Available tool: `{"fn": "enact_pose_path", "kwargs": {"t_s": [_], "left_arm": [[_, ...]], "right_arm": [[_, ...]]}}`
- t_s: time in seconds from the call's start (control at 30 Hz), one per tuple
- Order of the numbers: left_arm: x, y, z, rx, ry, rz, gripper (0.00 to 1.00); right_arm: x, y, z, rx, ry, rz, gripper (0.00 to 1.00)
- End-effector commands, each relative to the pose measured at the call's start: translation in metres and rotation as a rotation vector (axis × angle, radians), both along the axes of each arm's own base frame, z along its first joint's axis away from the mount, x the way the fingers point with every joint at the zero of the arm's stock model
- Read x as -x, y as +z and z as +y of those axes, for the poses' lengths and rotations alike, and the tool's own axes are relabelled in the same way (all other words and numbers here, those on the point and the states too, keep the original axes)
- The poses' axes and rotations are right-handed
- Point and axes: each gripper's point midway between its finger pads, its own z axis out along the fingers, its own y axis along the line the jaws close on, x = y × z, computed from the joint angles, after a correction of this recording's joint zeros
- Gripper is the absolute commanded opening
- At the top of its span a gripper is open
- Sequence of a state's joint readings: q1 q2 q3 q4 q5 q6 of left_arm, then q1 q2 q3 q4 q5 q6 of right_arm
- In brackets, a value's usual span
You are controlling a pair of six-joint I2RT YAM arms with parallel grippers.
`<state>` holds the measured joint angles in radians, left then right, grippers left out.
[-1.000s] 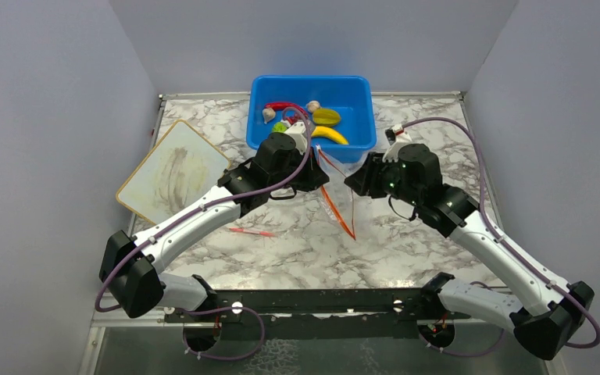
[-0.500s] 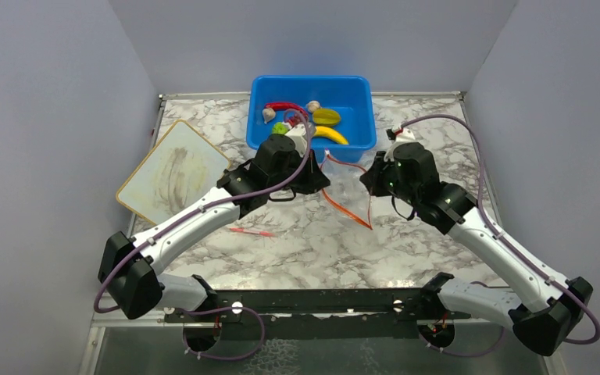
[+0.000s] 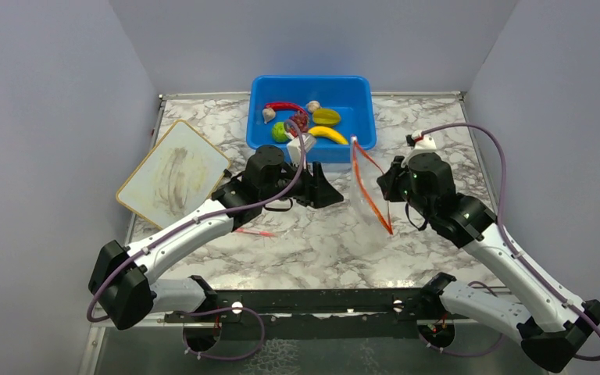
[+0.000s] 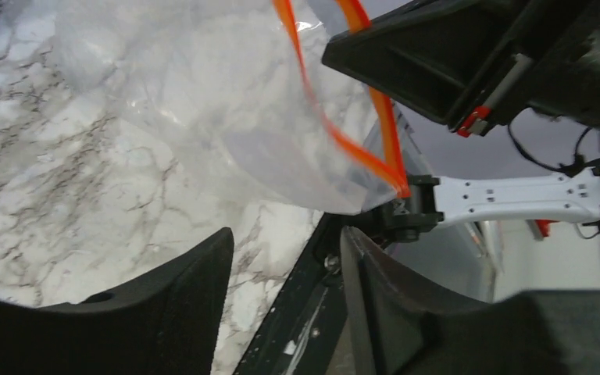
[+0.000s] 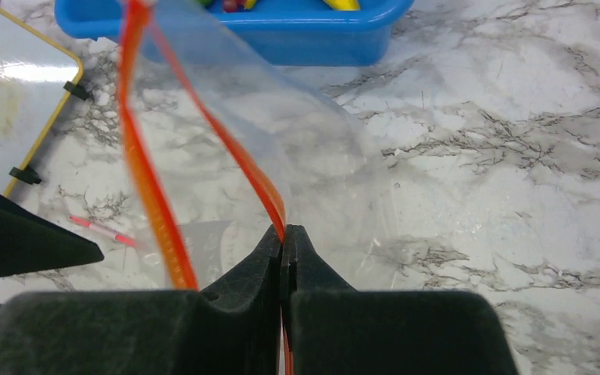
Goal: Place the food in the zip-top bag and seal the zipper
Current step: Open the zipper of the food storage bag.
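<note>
The zip-top bag (image 3: pixel 359 205) hangs clear and floppy in mid-table, and its orange-red zipper (image 3: pixel 369 195) gapes in two strands. My right gripper (image 3: pixel 384 184) is shut on one strand of the zipper (image 5: pixel 280 209), with the bag (image 5: pixel 297 148) spread out before it. My left gripper (image 3: pixel 330 195) stands open just left of the bag, touching nothing. In the left wrist view the bag (image 4: pixel 226 117) floats beyond the left gripper (image 4: pixel 285 250). The food lies in the blue tub (image 3: pixel 355 94): chili (image 3: pixel 285 105), lime (image 3: pixel 280 131), grapes (image 3: pixel 300 121), starfruit (image 3: pixel 326 116), banana (image 3: pixel 328 134), garlic (image 3: pixel 268 116).
A yellow-rimmed whiteboard (image 3: pixel 173 170) lies at the left of the marble table (image 3: pixel 305 250). A thin red stick (image 3: pixel 254 232) rests under the left forearm. The blue tub (image 5: pixel 281 31) stands right behind the bag. Grey walls close in both sides.
The left gripper opened, let go of the bag and shifted a little toward the front. The right gripper closed on the zipper and pulled the bag to the right, away from the tub's front.
</note>
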<state>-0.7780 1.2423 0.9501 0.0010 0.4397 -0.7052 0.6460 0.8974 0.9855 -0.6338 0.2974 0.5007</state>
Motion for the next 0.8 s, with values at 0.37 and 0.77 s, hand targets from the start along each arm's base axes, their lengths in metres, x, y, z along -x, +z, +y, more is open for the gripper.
{"fn": "enact_pose_path", "kwargs": {"t_s": [0.37,0.77], "left_arm": [[-0.049,0.047,0.022,-0.161,0.197,-0.2,0.97],[-0.104,0.047,0.043,-0.351,0.36,-0.349,0.99]], "right_arm": [[-0.001,0.035,-0.071,0.232,-0.293,0.006,0.01],[-0.009,0.03,-0.101,0.442,-0.475,0.078,0.01]]}}
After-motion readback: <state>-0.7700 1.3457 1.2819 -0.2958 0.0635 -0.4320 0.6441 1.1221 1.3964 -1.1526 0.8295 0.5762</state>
